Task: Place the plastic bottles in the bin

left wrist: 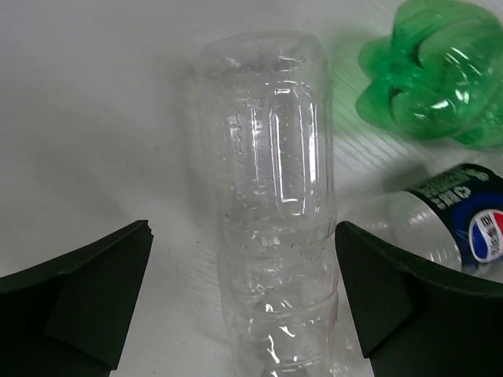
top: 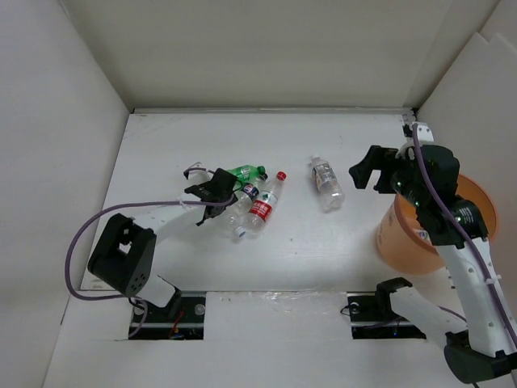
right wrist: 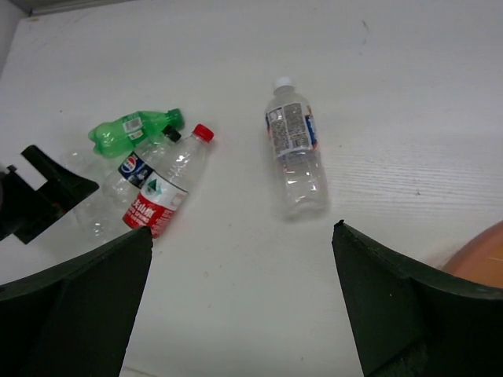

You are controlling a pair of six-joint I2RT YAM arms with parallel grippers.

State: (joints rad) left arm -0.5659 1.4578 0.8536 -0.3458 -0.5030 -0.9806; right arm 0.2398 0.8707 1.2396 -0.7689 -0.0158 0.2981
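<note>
Left hand [left wrist: 244,229]: fingers apart, one on either side of a clear bottle [left wrist: 263,157] that lies on the surface [top: 299,242]; I see no clamp on it.
Right hand [top: 363,170]: fingers wide apart with nothing between them, near the bin's rim.
Cluster: green bottle [top: 246,171], dark-labelled bottle [right wrist: 134,168] and red-labelled bottle [top: 264,204] lie close together beside the clear one.
Lone item: pale-labelled bottle [top: 326,183], white cap, lies between the cluster and the bin.
Bin [top: 396,238]: orange, on the right, partly hidden by the right arm [top: 464,259]; I cannot tell its contents.
</note>
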